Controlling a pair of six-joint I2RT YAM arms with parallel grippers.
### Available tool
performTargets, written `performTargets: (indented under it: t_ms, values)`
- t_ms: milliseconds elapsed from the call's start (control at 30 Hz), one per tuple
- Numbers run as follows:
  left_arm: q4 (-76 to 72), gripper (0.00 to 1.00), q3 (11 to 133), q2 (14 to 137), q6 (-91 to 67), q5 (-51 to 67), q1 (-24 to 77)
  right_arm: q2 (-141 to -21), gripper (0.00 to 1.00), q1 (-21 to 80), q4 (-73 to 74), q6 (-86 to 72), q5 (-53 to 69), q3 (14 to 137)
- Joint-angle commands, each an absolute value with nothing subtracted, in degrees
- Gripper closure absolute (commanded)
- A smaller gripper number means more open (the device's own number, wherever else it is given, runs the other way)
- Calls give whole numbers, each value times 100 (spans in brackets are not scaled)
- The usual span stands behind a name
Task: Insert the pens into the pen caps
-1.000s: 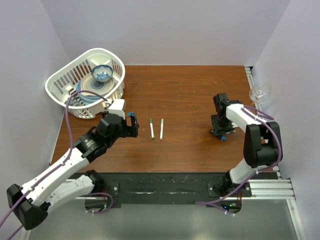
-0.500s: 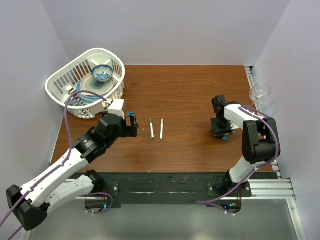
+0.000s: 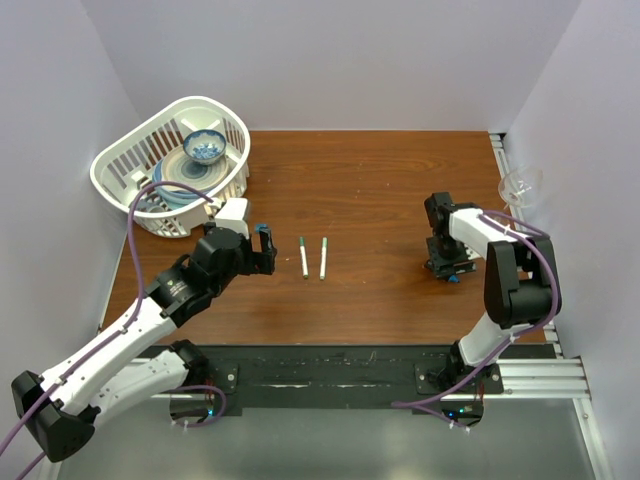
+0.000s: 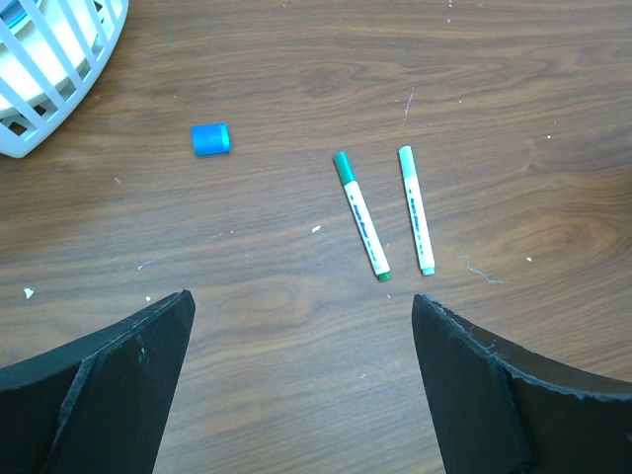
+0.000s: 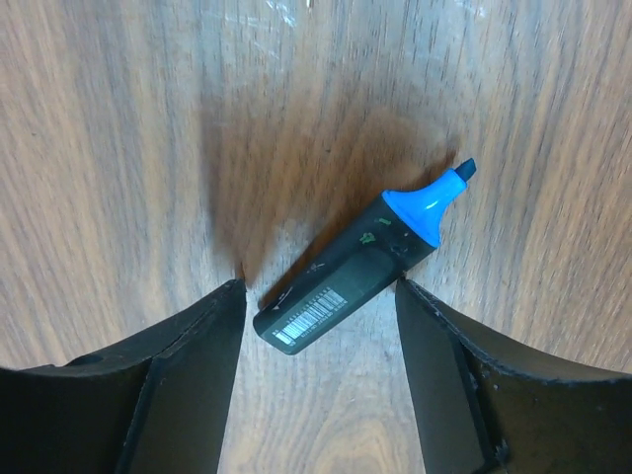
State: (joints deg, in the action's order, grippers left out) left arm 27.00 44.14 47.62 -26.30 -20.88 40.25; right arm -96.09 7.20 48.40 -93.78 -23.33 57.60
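Observation:
Two slim white pens lie side by side mid-table, the left pen (image 3: 304, 257) (image 4: 360, 214) with a dark green end, the right pen (image 3: 323, 257) (image 4: 416, 209) with a light green end. A blue cap (image 4: 210, 139) lies to their left, near the basket. My left gripper (image 3: 262, 250) (image 4: 301, 301) is open and empty, just left of the pens. My right gripper (image 3: 445, 266) (image 5: 321, 286) is open and low over the table at the right. Its jaws stand on either side of a black marker with a bare blue tip (image 5: 348, 284), which lies flat on the wood.
A white slatted basket (image 3: 120, 170) (image 4: 59, 69) with a blue-patterned bowl (image 3: 205, 147) and plates stands at the back left. A clear glass (image 3: 521, 185) stands at the table's right edge.
My right gripper has shifted slightly toward the near edge and settled over the black marker. The left arm, the pens and the blue cap have not moved.

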Motion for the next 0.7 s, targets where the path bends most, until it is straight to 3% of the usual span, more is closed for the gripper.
performTargets:
  t_ms: [0, 433, 567, 667]
  values:
    - [2470, 4, 4377, 4685, -2514, -2180, 4008, -9404, 34, 650, 5044, -9404, -2760, 5757]
    - [2426, 5, 4368, 4667, -2514, -2162, 3999, -9404, 37, 562, 5133, -9492, -2980, 5520]
    - [2417, 7, 4359, 4667, -2514, -2136, 3999, -9474, 44, 545, 4922, -9361, -2874, 5423]
    - [2391, 9, 4351, 4641, -2496, -2057, 4008, -9536, 56, 545, 4677, -9115, -2821, 5335]
